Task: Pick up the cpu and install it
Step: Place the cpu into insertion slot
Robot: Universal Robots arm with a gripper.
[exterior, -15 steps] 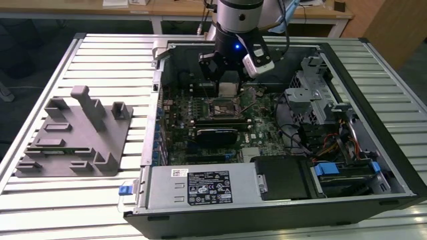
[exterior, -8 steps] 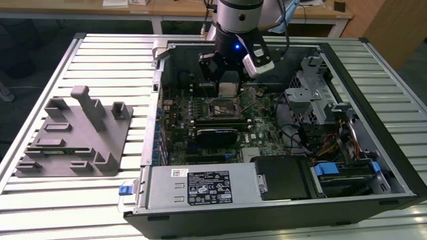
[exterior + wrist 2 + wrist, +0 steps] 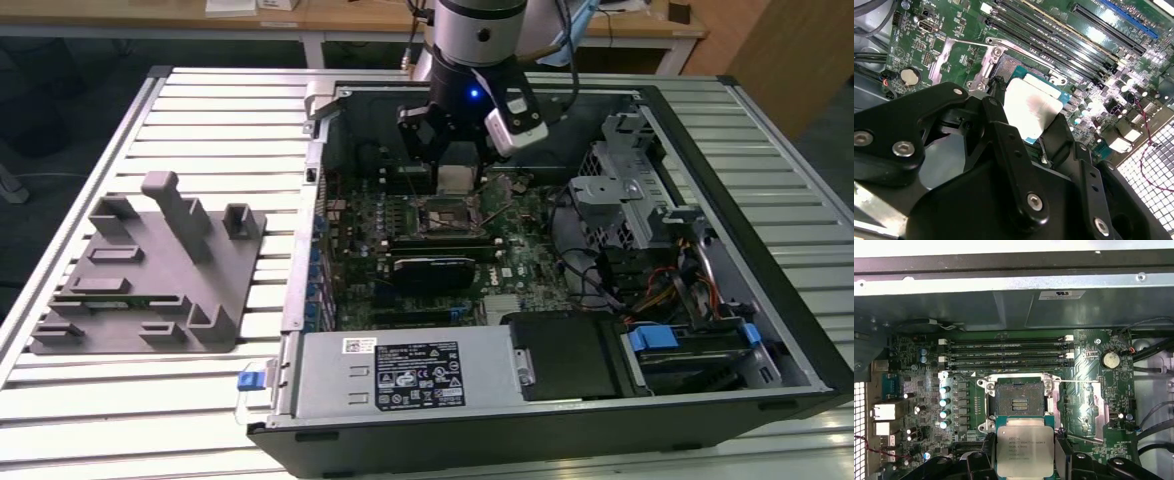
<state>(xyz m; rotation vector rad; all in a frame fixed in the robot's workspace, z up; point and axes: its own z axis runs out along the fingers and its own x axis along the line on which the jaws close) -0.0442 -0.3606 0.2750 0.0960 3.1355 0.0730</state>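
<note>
I've got the gripper clenched on the cpu, 1 finger on each of 2 opposite edges, which leaves its contact face clear and holds it level, I judge, for seating. Beyond the fingertips sit, from left to right, a row of capacitors, then the open socket, then the swung-back retention plate. The socket's frame leaves little slack on any side.

Arm approx vert, gripper pointing down, clamped on cpu
</note>
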